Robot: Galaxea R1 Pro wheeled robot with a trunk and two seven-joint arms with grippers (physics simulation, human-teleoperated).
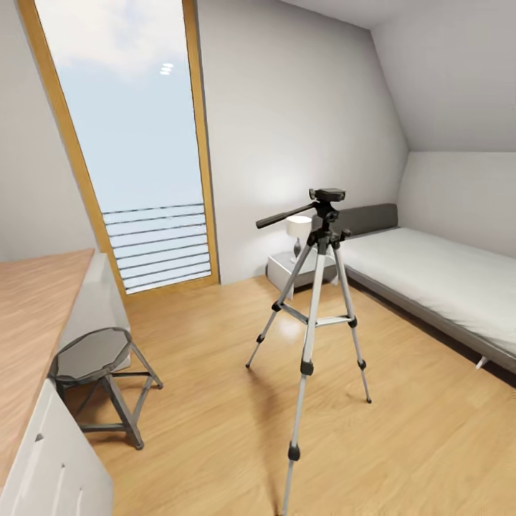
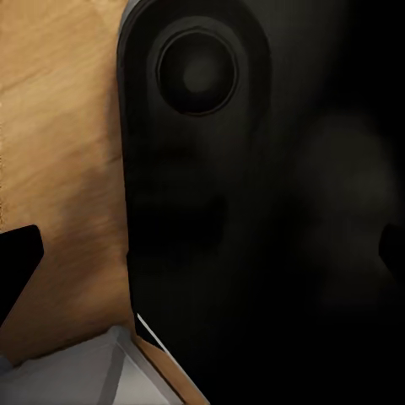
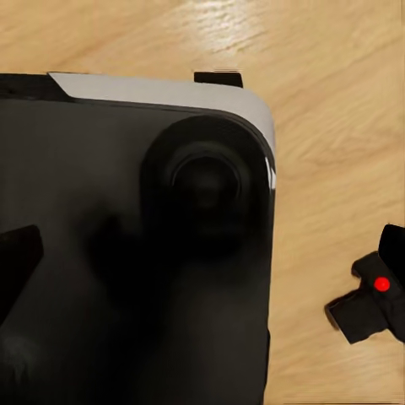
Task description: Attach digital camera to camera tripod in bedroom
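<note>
Fingers first: right fingers (image 3: 18,261) spread wide with nothing between them, and the left fingers (image 2: 17,266) look the same. Just beyond one right fingertip, down on the wood floor (image 3: 337,101), sits the digital camera (image 3: 369,297), red button facing up. It's too small to tell where the lens points. I'd guess it's chunky, rigid and lightish, so grab the body, not the lens. Well beyond the fingers, the camera tripod (image 1: 315,315) stands upright, its pan handle toward the window (image 1: 136,143).
</note>
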